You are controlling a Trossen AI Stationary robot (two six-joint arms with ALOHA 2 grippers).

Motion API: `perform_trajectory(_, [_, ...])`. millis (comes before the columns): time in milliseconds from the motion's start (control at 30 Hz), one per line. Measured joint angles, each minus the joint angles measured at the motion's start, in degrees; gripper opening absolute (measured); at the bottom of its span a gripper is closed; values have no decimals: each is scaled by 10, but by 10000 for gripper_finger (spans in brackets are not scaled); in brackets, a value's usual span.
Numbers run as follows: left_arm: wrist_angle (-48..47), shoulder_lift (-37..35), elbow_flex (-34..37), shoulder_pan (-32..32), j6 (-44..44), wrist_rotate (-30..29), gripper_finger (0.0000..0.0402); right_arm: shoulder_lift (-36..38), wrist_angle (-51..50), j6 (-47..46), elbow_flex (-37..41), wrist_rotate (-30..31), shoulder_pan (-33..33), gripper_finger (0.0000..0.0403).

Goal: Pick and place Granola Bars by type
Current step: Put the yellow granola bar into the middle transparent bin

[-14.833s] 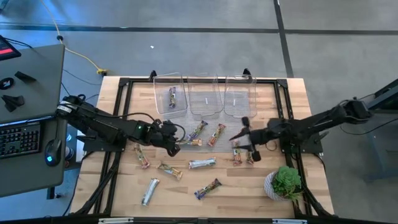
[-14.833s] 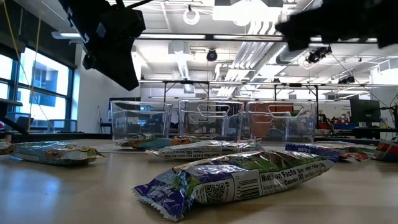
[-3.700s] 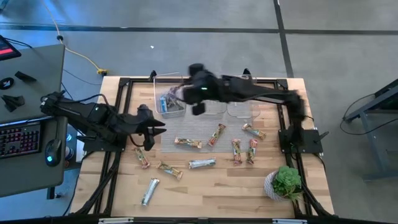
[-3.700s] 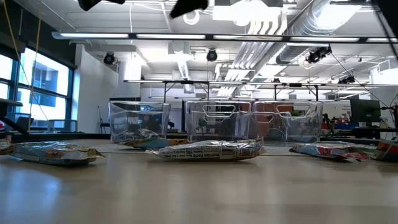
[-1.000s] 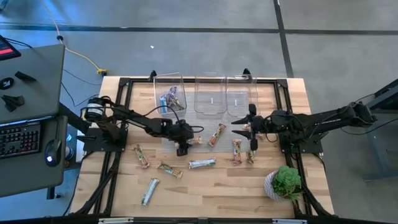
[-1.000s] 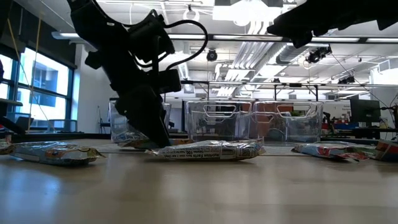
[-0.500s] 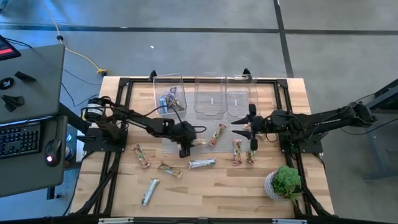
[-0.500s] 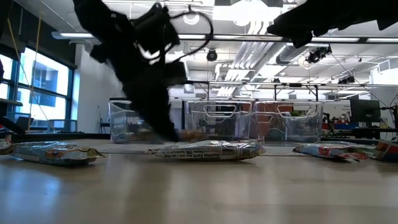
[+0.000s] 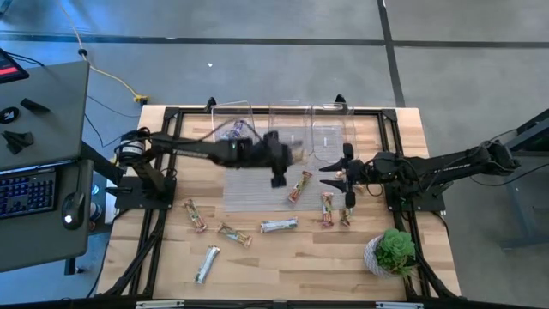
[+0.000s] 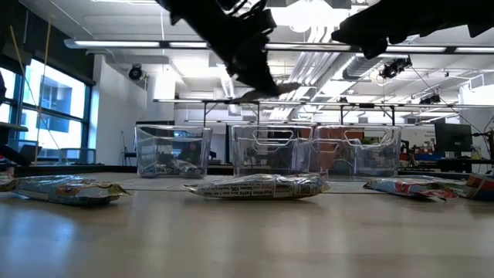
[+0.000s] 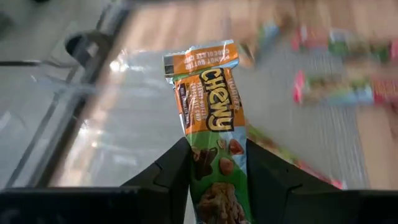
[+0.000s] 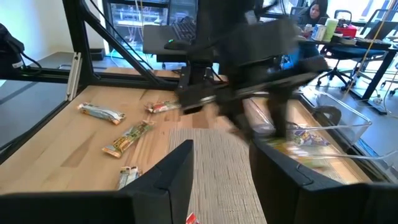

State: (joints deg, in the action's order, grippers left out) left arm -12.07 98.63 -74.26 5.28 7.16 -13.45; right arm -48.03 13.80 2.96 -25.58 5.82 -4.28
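Note:
My left gripper (image 9: pixel 290 158) is high over the grey mat near the middle clear bin (image 9: pixel 287 136), shut on an orange-green Chewy bar (image 11: pixel 210 124). In the low view that bar (image 10: pixel 278 89) shows well above the bins. My right gripper (image 9: pixel 340 177) hangs open above the table's right half, close to two red-green bars (image 9: pixel 327 209). Other bars lie flat on the table: one on the mat (image 9: pixel 298 185), a silver one (image 9: pixel 279 226) and several toward the near left (image 9: pixel 207 263). Purple bars lie in the left bin (image 9: pixel 233 135). My left gripper pinches the Chewy bar between its two fingers (image 11: pixel 176 168), on the long edges of the bar's green part (image 11: pixel 214 165). The bar runs along the fingers, and its orange end (image 11: pixel 200 62) sticks out past them. It is lifted clear of the table.
Three clear bins stand in a row at the table's far edge, the right one (image 9: pixel 331 133) near my right gripper. A potted plant (image 9: pixel 395 251) stands at the near right corner. A black frame rail (image 9: pixel 390 163) runs along the table's sides.
My left gripper has risen from the mat with the Chewy bar and swung toward the far edge and the right, up to the middle bin. The bar, which lay on the mat, is now lifted clear.

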Motion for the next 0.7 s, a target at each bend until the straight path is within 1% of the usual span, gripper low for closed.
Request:
perform_trajectory(100, [25,9,-16,48,1,43,124,0,-1,0,0,0,0,140])
perform_trajectory(167, [21,12,-17,83,2,74,124,0,-3,0,0,0,0,140])
perform_trajectory(233, [50,29,-21,114,1,105,124,0,-7,2,0,0,0,140])
perform_trajectory(300, [49,44,-18,144,-5,132,124,0,-8,9,0,0,0,140])
perform_trajectory(367, [74,70,-19,162,-10,136,124,0,-11,15,0,0,0,140])
perform_trajectory(467, [86,102,-18,183,-15,138,124,0,-11,15,0,0,0,140])
perform_trajectory(600, [98,132,-18,193,-15,139,124,0,-14,16,0,0,0,140])
perform_trajectory(700, [100,141,-19,192,-14,132,124,0,-17,16,0,0,0,140])
